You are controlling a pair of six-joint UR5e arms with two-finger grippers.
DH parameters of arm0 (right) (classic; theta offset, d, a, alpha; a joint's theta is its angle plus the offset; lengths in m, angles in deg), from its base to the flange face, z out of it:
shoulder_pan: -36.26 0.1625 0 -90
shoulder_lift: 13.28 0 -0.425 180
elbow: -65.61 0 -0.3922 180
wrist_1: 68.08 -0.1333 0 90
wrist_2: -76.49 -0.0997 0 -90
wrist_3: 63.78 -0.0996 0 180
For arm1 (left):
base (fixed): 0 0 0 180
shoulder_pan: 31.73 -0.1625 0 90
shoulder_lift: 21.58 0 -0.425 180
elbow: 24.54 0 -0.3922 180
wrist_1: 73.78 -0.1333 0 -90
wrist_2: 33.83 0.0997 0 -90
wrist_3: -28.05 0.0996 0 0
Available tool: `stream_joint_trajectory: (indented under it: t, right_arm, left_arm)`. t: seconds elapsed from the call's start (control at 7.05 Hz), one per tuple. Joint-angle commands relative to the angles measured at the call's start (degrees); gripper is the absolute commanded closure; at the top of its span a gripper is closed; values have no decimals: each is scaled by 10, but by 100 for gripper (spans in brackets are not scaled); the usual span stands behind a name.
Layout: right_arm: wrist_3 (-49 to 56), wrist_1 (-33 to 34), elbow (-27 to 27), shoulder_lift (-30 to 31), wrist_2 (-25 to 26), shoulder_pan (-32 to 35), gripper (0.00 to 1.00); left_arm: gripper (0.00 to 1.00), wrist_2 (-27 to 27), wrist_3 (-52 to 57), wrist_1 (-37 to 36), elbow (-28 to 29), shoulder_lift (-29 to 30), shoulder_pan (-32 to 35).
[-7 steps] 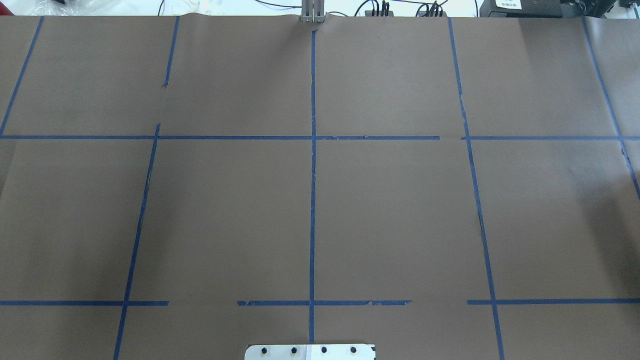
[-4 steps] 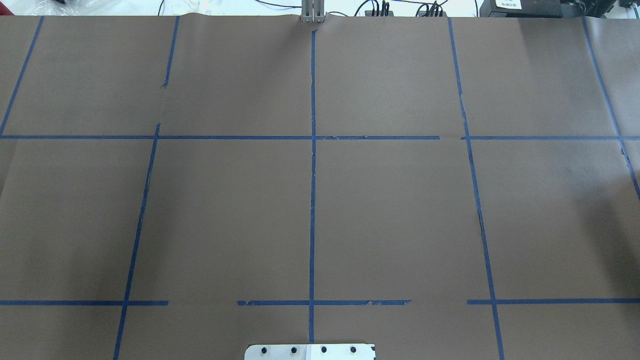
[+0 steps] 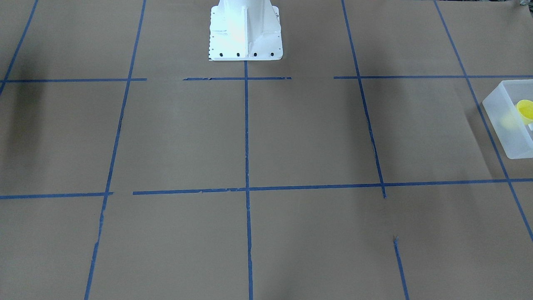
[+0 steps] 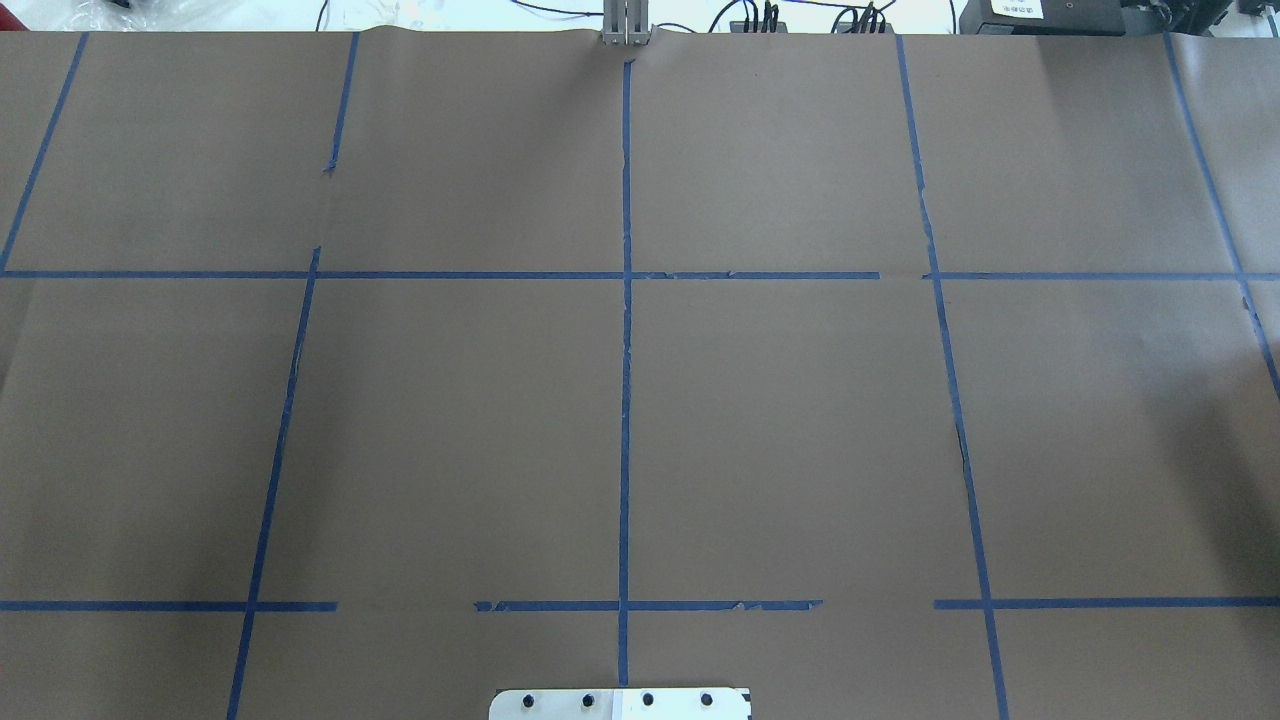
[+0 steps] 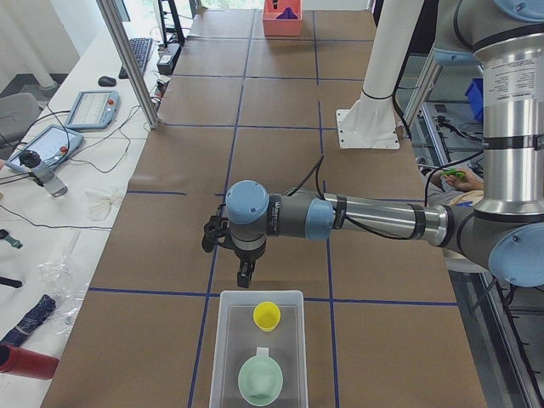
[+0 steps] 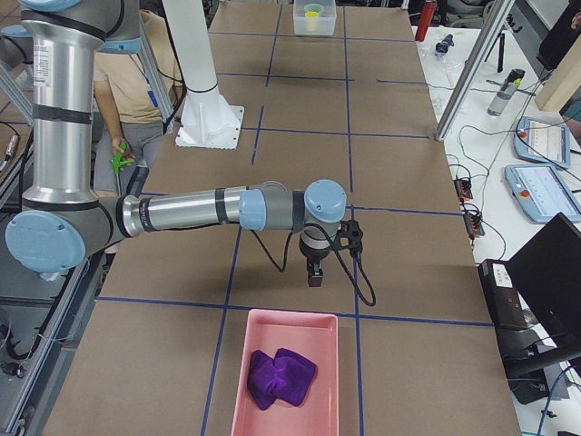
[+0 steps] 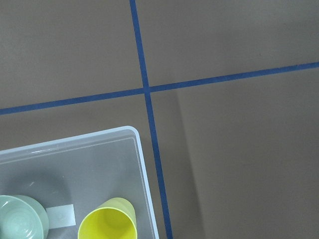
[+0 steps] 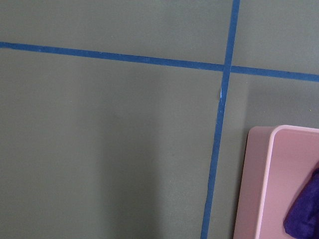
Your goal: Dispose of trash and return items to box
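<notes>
- Two items sat inside the box [image 5: 223,340] at the desk's [image 4: 450,430] left end: the yellow cup [image 5: 267,315] upright, the mint bowl [image 5: 260,380] beside it.
- Left pincer [image 5: 245,279] hung above the desk just beside the box; whether apart or together, I could not tell.
- Right pincer [image 6: 313,275] hung near the pink tray [image 6: 238,381] holding the purple cloth [image 6: 281,378]; its state could not be told either.

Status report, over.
Left gripper and right gripper: open or shut unclear. Yellow cup and green bowl in box. Purple cloth in pink bin. No obstruction seen.
</notes>
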Motion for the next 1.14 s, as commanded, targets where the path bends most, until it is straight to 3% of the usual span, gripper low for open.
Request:
stream_joint_trajectory:
  t: [0.0, 0.71, 0.99]
  right_arm:
    - [-1, -1, 3, 5, 1, 0, 0]
    - [1, 1, 37, 15, 3, -17, 0]
    - [-5, 5, 113, 42, -3, -15, 0]
  left_arm:
    - [0, -4, -1, 6, 2, -7, -1]
    - [0, 2, 1, -16, 3, 6, 0]
    - [0, -3, -1, -16, -25, 10, 0]
